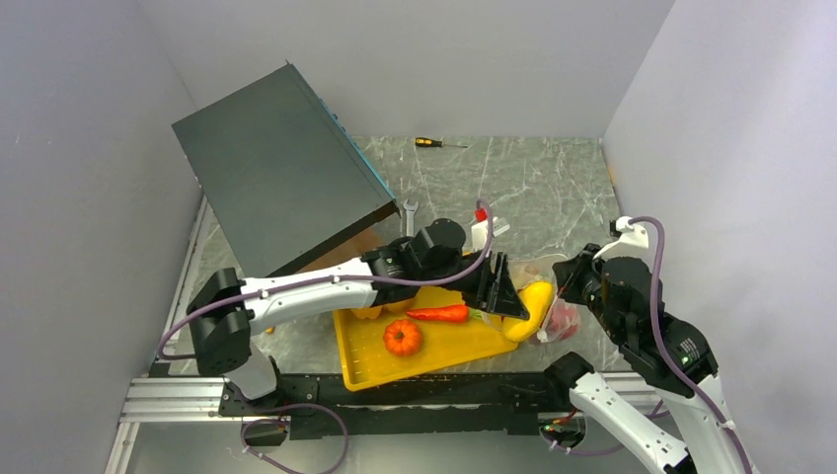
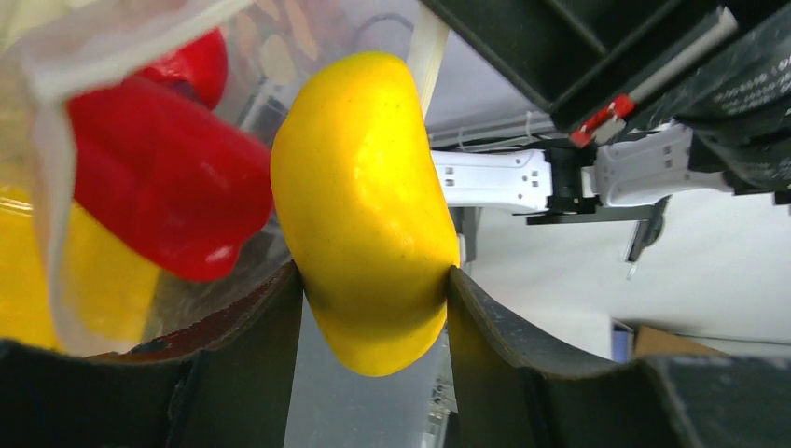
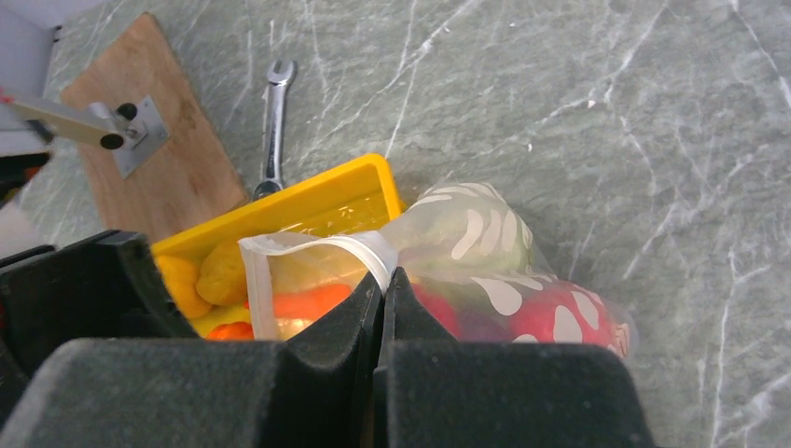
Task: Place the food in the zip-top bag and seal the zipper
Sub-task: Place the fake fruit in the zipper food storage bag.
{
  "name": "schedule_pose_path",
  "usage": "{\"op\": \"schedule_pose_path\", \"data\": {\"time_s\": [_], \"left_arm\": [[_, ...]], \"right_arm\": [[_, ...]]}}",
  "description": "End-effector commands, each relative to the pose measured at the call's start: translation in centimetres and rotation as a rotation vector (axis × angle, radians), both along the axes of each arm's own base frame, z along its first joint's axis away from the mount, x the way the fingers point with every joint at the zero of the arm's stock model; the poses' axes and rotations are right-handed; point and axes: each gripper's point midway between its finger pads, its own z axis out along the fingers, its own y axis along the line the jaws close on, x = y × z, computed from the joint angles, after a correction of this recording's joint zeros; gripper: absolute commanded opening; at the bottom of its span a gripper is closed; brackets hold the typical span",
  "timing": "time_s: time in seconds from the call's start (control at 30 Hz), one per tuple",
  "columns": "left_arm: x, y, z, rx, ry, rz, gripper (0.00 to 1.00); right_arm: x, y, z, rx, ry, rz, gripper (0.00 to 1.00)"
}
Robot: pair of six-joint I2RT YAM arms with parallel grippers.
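My left gripper (image 1: 515, 302) is shut on a yellow toy mango (image 1: 534, 308), held at the mouth of the zip-top bag (image 1: 560, 318); in the left wrist view the mango (image 2: 364, 205) sits between my fingers beside a red pepper (image 2: 159, 177) seen through the bag. My right gripper (image 3: 383, 280) is shut on the bag's white zipper strip (image 3: 364, 248), holding the mouth up. The bag (image 3: 504, 280) lies on the table with red and green food inside. An orange pumpkin (image 1: 403, 338) and a red-orange carrot (image 1: 439, 313) lie in the yellow tray (image 1: 365, 370).
A dark box lid (image 1: 276, 168) leans at the back left over a brown board (image 3: 159, 168). A wrench (image 3: 272, 121) lies beside the tray (image 3: 326, 196). A screwdriver (image 1: 434, 143) lies at the far edge. Grey walls enclose the marble table.
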Motion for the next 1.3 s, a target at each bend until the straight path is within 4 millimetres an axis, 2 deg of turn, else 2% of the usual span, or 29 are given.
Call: {"op": "schedule_pose_path", "data": {"time_s": [0.0, 0.2, 0.67, 0.93, 1.03, 1.27], "left_arm": [[-0.6, -1.6, 3.5, -0.071, 0.093, -0.066, 0.39], [1.3, -2.7, 2.7, -0.088, 0.219, -0.030, 0.39], [6.1, -3.3, -0.1, -0.033, 0.287, 0.185, 0.46], [6.8, -3.9, -0.7, 0.010, 0.271, 0.198, 0.76], [6.8, -3.6, -0.3, -0.003, 0.260, 0.203, 0.99], [6.8, -2.1, 0.5, 0.005, 0.173, 0.226, 1.00]], "right_arm": [[0.7, 1.8, 2.2, 0.050, -0.091, 0.081, 0.00], [0.7, 2.5, 2.3, 0.058, -0.102, 0.124, 0.00], [0.4, 2.5, 2.0, 0.061, -0.102, 0.135, 0.00], [0.2, 2.4, 1.8, 0.058, -0.101, 0.133, 0.00], [0.2, 2.3, 1.9, 0.057, -0.098, 0.130, 0.00], [0.4, 2.3, 1.8, 0.050, -0.100, 0.126, 0.00]]}}
